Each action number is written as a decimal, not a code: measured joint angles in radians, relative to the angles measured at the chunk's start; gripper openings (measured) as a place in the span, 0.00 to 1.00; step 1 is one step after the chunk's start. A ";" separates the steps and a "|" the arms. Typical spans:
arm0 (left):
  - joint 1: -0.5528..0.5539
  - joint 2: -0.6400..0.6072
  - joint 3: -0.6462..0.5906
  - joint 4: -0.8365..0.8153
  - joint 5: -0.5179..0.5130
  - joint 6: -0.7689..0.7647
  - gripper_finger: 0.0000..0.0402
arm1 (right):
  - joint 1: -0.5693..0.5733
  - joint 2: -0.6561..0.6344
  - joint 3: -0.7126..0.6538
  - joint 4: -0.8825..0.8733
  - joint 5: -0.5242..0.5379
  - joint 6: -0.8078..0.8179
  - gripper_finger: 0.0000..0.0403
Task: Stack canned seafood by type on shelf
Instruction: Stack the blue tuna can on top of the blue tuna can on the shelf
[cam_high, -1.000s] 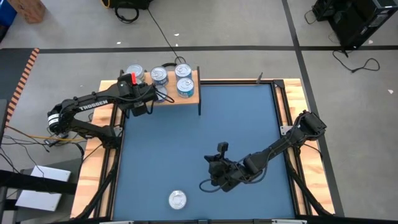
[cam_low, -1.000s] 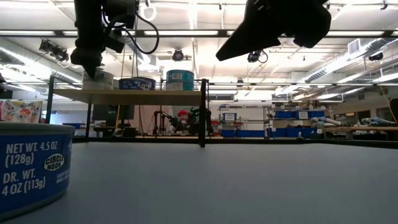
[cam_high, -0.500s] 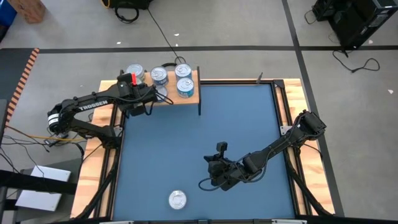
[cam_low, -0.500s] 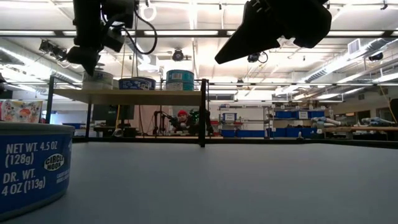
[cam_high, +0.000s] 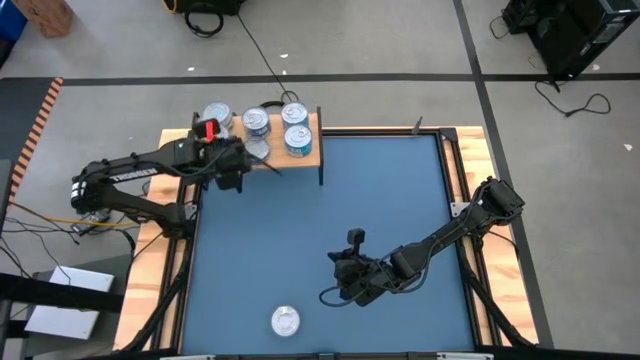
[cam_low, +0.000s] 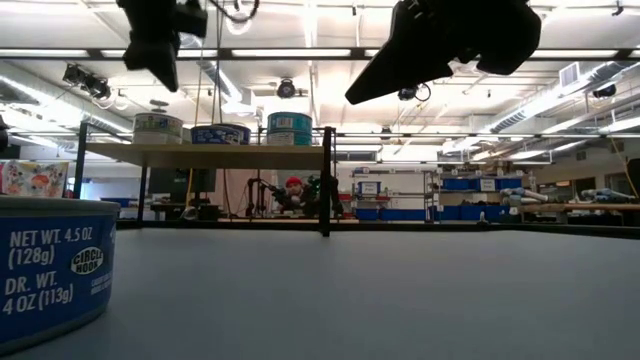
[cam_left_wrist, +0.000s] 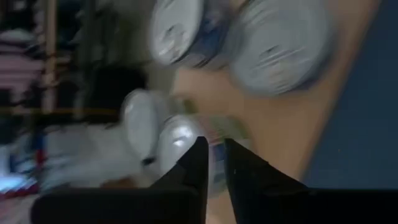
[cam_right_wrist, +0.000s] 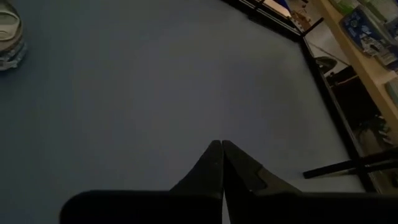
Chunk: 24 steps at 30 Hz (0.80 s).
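Several short round tins (cam_high: 297, 138) with silvery lids stand on the light wooden shelf (cam_high: 312, 152) at the table's far left corner; in the low view they show on the board (cam_low: 200, 153) as tins (cam_low: 290, 128). One more tin (cam_high: 285, 320) rests on its base on the blue table near the near edge, large in the low view (cam_low: 50, 270). My left gripper (cam_high: 262, 160) hangs above the shelf's near edge (cam_low: 155, 65), its fingers all but together (cam_left_wrist: 212, 149), touching nothing. My right gripper (cam_high: 325, 297) hovers shut over the table (cam_right_wrist: 217, 146).
The shelf's thin black legs (cam_low: 326, 180) stand on the table's far part. A wooden frame (cam_high: 460, 180) borders the blue tabletop. The single tin (cam_right_wrist: 9, 31) lies well apart from my right gripper. Shelving and room clutter (cam_low: 480, 195) stand beyond the table's far edge.
My left gripper has risen from just above the tin at the shelf's near left part to well clear of the tins. That tin's grey lid now shows uncovered in the high view.
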 joint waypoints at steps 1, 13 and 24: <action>-0.023 -0.008 0.000 0.008 0.025 -0.009 0.12 | 0.000 0.000 0.000 0.001 -0.006 0.003 0.02; -0.372 -0.029 -0.001 0.178 0.222 -0.110 0.01 | -0.045 0.002 0.000 0.030 -0.091 0.118 0.03; -0.615 -0.028 -0.075 0.396 0.309 -0.221 0.01 | -0.067 0.002 -0.173 0.432 -0.207 0.045 0.01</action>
